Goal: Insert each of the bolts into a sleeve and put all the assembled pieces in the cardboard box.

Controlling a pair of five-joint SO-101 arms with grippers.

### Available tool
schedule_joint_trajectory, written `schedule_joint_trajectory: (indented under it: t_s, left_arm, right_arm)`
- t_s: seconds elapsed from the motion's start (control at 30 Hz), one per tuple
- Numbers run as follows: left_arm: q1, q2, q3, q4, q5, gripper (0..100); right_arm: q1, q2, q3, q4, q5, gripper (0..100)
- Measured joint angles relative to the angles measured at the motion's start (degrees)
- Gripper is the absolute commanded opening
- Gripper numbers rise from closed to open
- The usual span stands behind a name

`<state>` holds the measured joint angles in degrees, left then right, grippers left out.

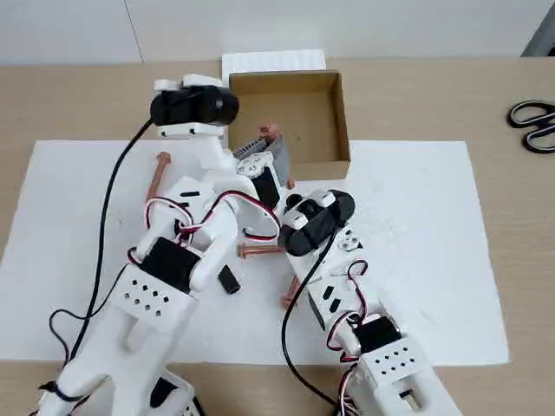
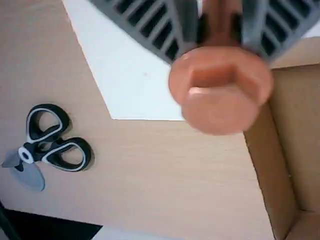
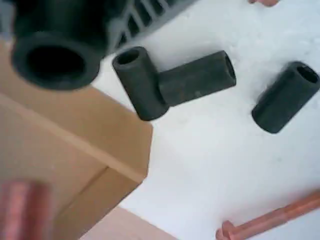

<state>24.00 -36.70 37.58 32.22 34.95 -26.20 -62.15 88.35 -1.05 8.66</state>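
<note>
My left gripper [image 2: 220, 25] is shut on a copper bolt [image 2: 220, 87], whose hexagonal head faces the left wrist camera between the grey fingers [image 2: 150, 22]. In the high view this gripper [image 1: 265, 146] hangs at the near left corner of the cardboard box [image 1: 340, 113]. My right gripper [image 3: 65, 35] is shut on a black sleeve [image 3: 55, 60], open end toward its camera, beside the box corner [image 3: 75, 135]. Three more sleeves [image 3: 197, 77] lie on the white paper, two touching. Loose bolts [image 1: 159, 173] [image 1: 260, 250] lie on the paper.
Scissors [image 1: 533, 121] lie on the wooden table at the far right, also seen as scissors [image 2: 47, 145]. One black sleeve [image 1: 229, 279] lies between the two arms. A third bolt [image 1: 289, 295] lies beside the right arm. White paper [image 1: 434, 243] covers the work area.
</note>
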Motion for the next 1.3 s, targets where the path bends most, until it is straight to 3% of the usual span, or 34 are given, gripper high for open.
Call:
schedule_joint_trajectory:
  t_s: [0.27, 1.3]
  left_arm:
    - [0.0, 0.0, 2.8, -0.4, -4.7, 1]
    - [2.9, -0.1, 3.7, -0.4, -4.7, 1]
  right_arm:
    - [-0.4, 0.0, 0.0, 0.0, 0.0, 0.4]
    - [1.1, 0.0, 0.0, 0.0, -0.3, 0.4]
